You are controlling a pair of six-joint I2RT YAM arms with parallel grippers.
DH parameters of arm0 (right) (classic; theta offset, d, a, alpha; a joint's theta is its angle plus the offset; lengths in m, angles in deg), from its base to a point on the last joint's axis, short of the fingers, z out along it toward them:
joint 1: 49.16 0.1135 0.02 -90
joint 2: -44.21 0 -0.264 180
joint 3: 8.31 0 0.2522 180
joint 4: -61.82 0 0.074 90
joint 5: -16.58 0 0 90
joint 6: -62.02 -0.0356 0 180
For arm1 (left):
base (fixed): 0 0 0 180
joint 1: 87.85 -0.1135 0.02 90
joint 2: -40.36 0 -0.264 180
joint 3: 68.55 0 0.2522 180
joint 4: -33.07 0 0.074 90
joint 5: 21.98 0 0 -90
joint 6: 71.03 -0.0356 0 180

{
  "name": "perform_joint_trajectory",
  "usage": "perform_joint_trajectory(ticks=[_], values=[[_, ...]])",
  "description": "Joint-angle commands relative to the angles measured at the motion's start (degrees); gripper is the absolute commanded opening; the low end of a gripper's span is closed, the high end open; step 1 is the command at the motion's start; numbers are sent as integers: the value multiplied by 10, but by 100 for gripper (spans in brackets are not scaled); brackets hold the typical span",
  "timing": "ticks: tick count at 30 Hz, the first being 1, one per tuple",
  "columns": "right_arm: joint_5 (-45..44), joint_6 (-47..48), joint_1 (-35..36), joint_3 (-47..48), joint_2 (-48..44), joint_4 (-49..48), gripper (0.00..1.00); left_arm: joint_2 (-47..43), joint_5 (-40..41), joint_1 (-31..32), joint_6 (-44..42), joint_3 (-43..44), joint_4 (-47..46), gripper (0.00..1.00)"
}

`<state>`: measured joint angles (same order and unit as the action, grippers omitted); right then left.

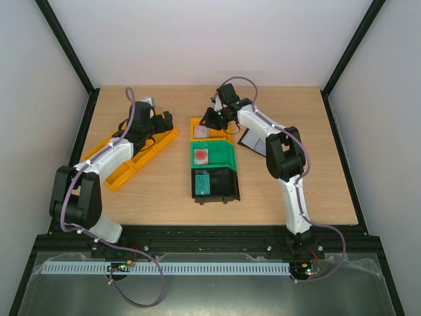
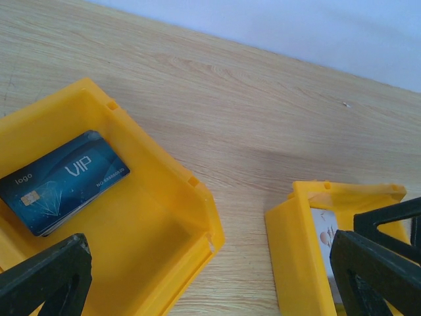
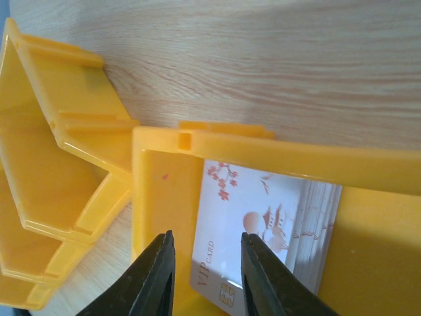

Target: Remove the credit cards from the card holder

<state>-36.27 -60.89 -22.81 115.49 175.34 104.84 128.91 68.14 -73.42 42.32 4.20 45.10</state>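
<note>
The card holder (image 1: 252, 140), flat and black with a paler lining, lies on the table under my right arm, partly hidden by it. No red credit cards show in any view. My right gripper (image 1: 212, 120) (image 3: 207, 238) hangs open over a small yellow bin (image 3: 158, 197), with nothing between its fingers. Below it, a stack of pale VIP cards (image 3: 263, 217) with a red spot lies in that bin. My left gripper (image 1: 161, 122) (image 2: 207, 263) stands wide open and empty above the edge of another yellow bin (image 2: 164, 217).
A dark blue VIP card (image 2: 62, 181) lies in the left yellow bin. A green bin (image 1: 220, 156) holds a pale card with a red spot. Nearer the arms, a black bin (image 1: 227, 184) holds a teal card (image 1: 202, 182). A long yellow bin (image 1: 125, 172) sits front left.
</note>
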Motion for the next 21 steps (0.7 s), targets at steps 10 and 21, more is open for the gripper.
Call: perform_joint_trajectory(ticks=[10,21], values=[[-144,120,1,138,-14,174,35,13,-22,-2,-7,25,-7,100],[-225,88,-221,-185,-198,97,60,1,-58,8,-33,12,-37,100]])
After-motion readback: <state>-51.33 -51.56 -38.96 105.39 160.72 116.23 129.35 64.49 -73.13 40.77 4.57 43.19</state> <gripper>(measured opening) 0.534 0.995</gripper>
